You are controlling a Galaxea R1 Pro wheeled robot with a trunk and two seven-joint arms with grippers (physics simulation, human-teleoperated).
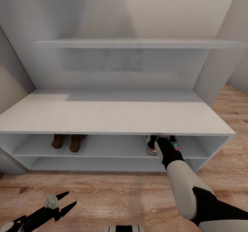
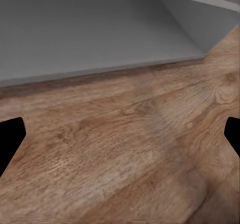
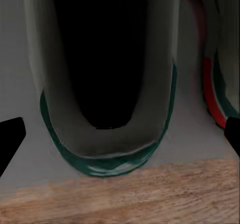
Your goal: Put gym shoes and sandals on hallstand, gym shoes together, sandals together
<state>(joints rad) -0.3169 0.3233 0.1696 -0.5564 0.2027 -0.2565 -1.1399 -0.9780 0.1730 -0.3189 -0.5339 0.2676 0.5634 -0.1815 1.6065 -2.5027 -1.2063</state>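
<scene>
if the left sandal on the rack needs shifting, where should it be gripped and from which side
Grip the left sandal by its heel end, coming in level from the open front of the hallstand. That end points outward at the shelf's front edge, and the bench top above blocks any approach from overhead. The open left gripper is nearest.

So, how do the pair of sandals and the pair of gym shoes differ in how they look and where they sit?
The sandals are brown and slim; the gym shoes are white with green and red trim and look bulkier. The sandals sit toward the left end of the hallstand, clear of both arms, while the gym shoes sit toward the right end with the right tool reaching in at them. Both pairs rest on the same upper shelf, each side by side.
</scene>
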